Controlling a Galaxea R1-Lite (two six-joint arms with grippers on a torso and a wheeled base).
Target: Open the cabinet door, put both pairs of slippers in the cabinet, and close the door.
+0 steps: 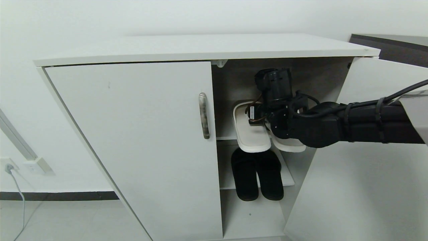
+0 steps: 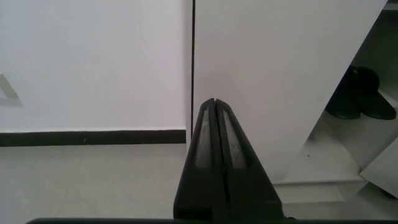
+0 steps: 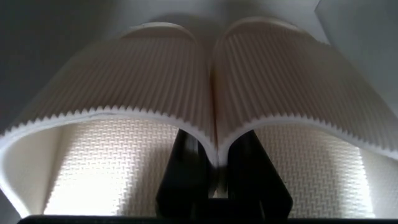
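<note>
The white cabinet (image 1: 200,47) has its left door (image 1: 133,134) closed and its right door (image 1: 367,167) swung open. Inside, on the upper shelf, the white slippers (image 1: 250,135) rest side by side with their heels over the shelf's edge. My right gripper (image 1: 257,117) is inside the cabinet, shut on their adjoining inner strap edges; in the right wrist view the fingers (image 3: 186,168) pinch the ribbed straps of the white slippers (image 3: 155,81). The black slippers (image 1: 257,177) lie on the shelf below. My left gripper (image 2: 214,106) is shut and empty, low in front of the closed door.
A metal handle (image 1: 204,115) runs down the closed door's edge. The bottom compartment (image 1: 250,217) under the black slippers (image 2: 360,99) is free. A wall socket with a cable (image 1: 8,167) sits at the far left above the floor.
</note>
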